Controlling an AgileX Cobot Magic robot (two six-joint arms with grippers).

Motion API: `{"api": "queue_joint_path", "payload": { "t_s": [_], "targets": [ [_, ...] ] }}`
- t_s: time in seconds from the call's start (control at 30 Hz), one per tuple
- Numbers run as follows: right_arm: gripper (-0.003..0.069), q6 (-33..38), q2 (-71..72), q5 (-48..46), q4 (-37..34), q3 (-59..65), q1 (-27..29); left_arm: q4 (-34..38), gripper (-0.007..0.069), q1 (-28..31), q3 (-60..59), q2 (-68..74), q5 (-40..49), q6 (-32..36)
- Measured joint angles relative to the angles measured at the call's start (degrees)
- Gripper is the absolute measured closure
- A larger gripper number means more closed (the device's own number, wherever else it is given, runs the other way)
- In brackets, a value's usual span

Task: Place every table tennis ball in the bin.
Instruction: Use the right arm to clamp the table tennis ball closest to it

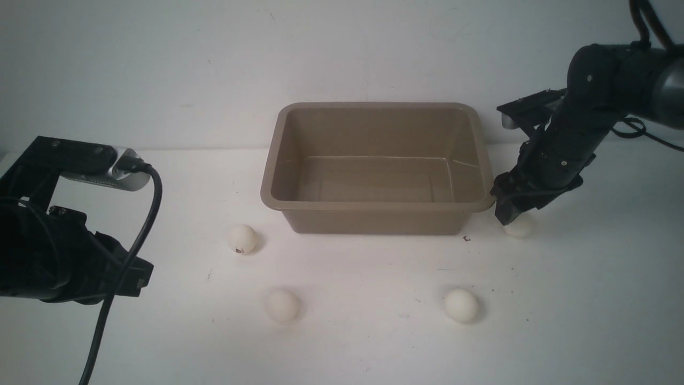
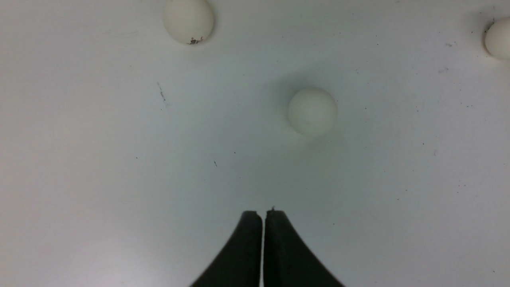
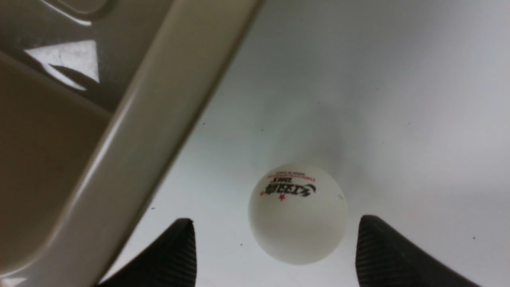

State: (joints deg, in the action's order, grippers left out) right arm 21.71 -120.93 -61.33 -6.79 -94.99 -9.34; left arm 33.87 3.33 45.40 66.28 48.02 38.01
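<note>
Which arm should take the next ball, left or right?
Right. The right gripper, open, flanks the printed ball near the bin's right front corner, ready to close. The left gripper is shut, its nearest ball well ahead of it.

4 white balls (image 1: 242,238) (image 1: 282,305) (image 1: 460,305) (image 1: 521,230) outside the upright taupe bin (image 1: 374,220)

Front overview, wrist close-ups (balls (image 1: 282,306) shared)

Front view: the right gripper (image 1: 512,218) hides the top of one table tennis ball (image 1: 521,229). Left wrist view: picture edges cut off a marked ball (image 2: 188,20) and a plain ball (image 2: 498,38); the mark is too small to read.
</note>
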Motion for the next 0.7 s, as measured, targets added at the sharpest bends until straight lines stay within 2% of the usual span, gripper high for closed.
{"api": "queue_joint_path", "payload": {
  "t_s": [0.3,0.4,0.53,0.7],
  "targets": [
    [0.0178,0.4,-3.1,0.3,0.1,0.0,0.0,0.0,0.0629,0.0,0.0,0.0,0.0,0.0],
    [0.0213,-0.7,-3.5,0.5,1.4,0.0,0.0,0.0,0.0629,0.0,0.0,0.0,0.0,0.0],
    [0.0306,-1.8,-3.6,0.8,2.4,0.0,0.0,0.0,0.0629,0.0,0.0,0.0,0.0,0.0],
    [0.0303,-2.1,-3.6,-0.2,3.4,0.0,0.0,0.0,0.0629,0.0,0.0,0.0,0.0,-0.1]
  ]
}}
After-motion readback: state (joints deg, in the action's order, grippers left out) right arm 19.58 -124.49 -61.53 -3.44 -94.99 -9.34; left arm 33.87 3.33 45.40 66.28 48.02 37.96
